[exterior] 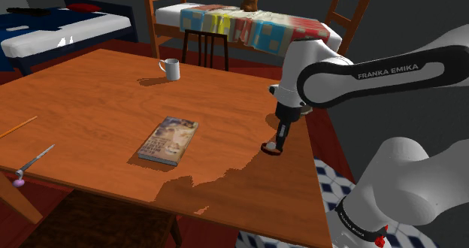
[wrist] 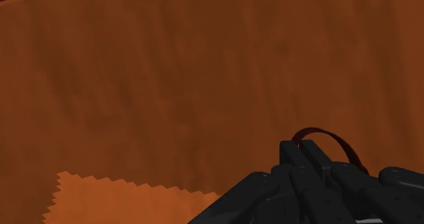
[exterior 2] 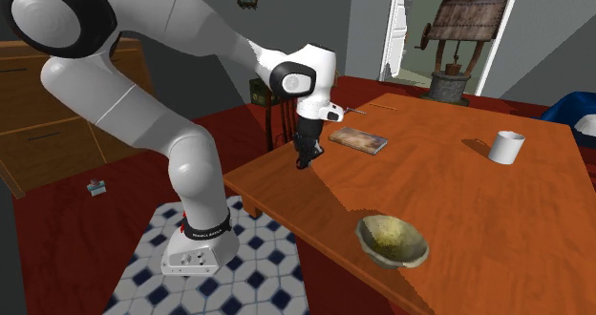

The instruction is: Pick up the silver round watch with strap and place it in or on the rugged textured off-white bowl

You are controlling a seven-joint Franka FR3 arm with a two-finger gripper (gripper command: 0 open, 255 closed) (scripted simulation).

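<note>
One arm point(exterior: 368, 74) folded, gripper point(exterior: 276, 145) vertical — clasping watch point(exterior: 267, 146), near table point(exterior: 90, 111) edge.

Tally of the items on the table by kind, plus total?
mug: 1
book: 1
bowl: 1
watch: 1
pencil: 1
pink-ended stick: 1
Total: 6

"FRANKA EMIKA" in white capitals, right there on the arm's black forearm band point(exterior: 383, 74). The book point(exterior: 168, 140) cover's lettering is unreadable.
</note>
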